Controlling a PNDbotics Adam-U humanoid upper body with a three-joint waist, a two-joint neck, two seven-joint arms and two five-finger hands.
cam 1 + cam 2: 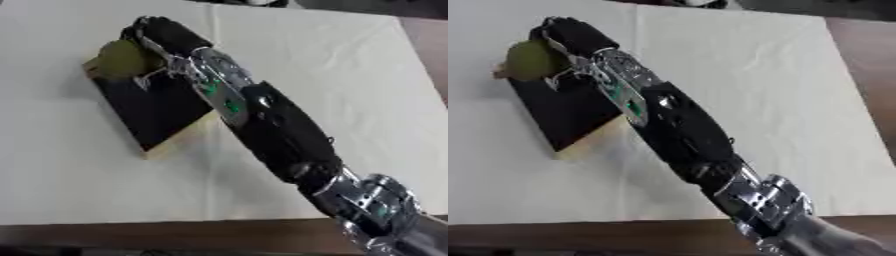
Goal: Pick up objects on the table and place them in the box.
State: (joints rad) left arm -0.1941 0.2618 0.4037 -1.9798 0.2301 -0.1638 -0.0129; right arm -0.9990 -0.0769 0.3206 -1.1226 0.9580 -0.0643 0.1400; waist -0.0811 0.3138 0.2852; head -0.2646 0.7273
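Note:
A wooden box [179,142] with a black inside lies askew on the white cloth at the left. My right arm reaches from the lower right corner diagonally across the table to the box's far end. My right hand [162,34] is over that far end, with its fingers curled round a yellow-green round fruit [122,60]. The fruit sits at the box's upper left corner, above the black floor. The hand's back hides most of the fingers. My left hand shows in neither view.
The white tablecloth [332,65] covers the table, with a fold line running down from the far edge. Brown bare table edge [131,235] runs along the front and at the right side. A dark shape sits at the far edge.

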